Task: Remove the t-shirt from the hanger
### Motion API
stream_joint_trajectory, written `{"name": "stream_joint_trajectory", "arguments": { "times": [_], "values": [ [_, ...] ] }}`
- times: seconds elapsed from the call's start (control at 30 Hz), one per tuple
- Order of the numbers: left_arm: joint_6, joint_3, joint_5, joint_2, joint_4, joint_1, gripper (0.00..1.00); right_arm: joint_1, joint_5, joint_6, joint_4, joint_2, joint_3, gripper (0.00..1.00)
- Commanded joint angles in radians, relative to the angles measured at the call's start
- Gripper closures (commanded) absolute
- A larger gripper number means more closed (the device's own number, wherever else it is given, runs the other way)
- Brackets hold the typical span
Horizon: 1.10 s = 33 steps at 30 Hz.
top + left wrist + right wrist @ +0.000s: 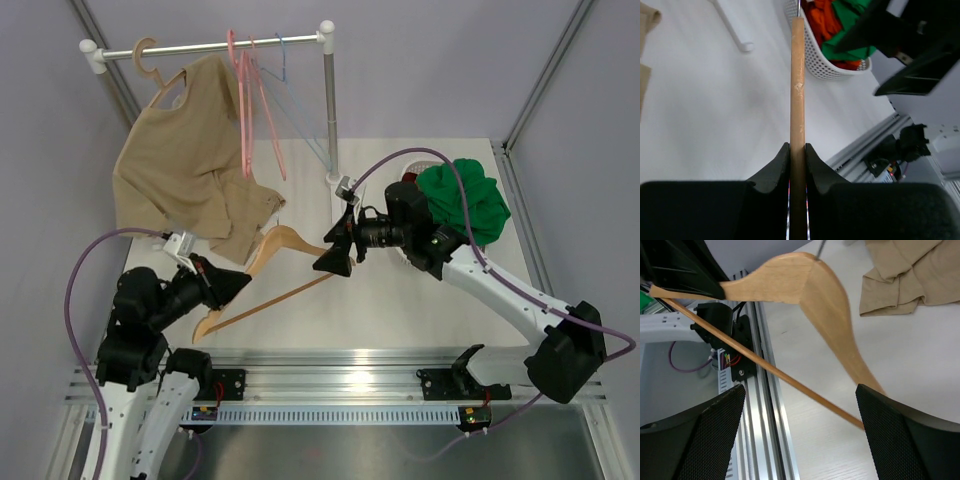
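Note:
The bare wooden hanger (272,250) is held well above the table in the middle. My left gripper (238,285) is shut on its left shoulder, jaws pressed against both sides. My right gripper (336,256) is open at the hanger's right end. In the right wrist view its fingers (910,440) stand wide apart, with the hanger (810,285) and its bar (765,367) just ahead and nothing between them. The green t-shirt (466,198) lies bunched in the white basket (816,62) at the right, behind the right arm, off the hanger. It also shows in the left wrist view (852,27).
A beige top (185,170) hangs from a tan-hooked hanger (148,55) on the clothes rack (329,100) at the back, its hem on the table. Pink hangers (245,100) hang on the same rail. An orange cloth (821,17) lies in the basket. The aluminium rail (340,385) runs along the near edge.

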Motion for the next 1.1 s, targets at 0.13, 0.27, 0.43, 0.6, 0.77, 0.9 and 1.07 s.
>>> {"name": "stream_joint_trajectory", "arguments": {
  "times": [0.13, 0.27, 0.43, 0.6, 0.77, 0.9, 1.07],
  "values": [
    [0.017, 0.119, 0.226, -0.053, 0.036, -0.061, 1.00, -0.132, -0.243, -0.127, -0.019, 0.022, -0.004, 0.00],
    [0.034, 0.117, 0.254, -0.076, 0.038, -0.084, 1.00, -0.143, -0.366, -0.141, -0.065, 0.031, 0.016, 0.01],
    [0.063, 0.125, 0.320, -0.063, 0.036, -0.090, 1.00, -0.053, -0.547, -0.047, 0.082, -0.019, -0.039, 0.00],
    [0.077, 0.125, 0.349, -0.068, 0.038, -0.098, 1.00, -0.019, -0.566, 0.090, 0.255, -0.032, -0.036, 0.01],
    [0.088, 0.126, 0.368, -0.059, 0.038, -0.099, 1.00, 0.029, -0.497, 0.158, 0.361, -0.015, -0.035, 0.16],
    [0.091, 0.129, 0.366, -0.056, 0.038, -0.099, 1.00, 0.046, -0.451, 0.217, 0.395, 0.023, -0.019, 0.47],
    [0.103, 0.142, 0.365, -0.034, 0.038, -0.099, 1.00, 0.055, -0.376, 0.243, 0.366, 0.023, -0.022, 0.83]
  ]
}}
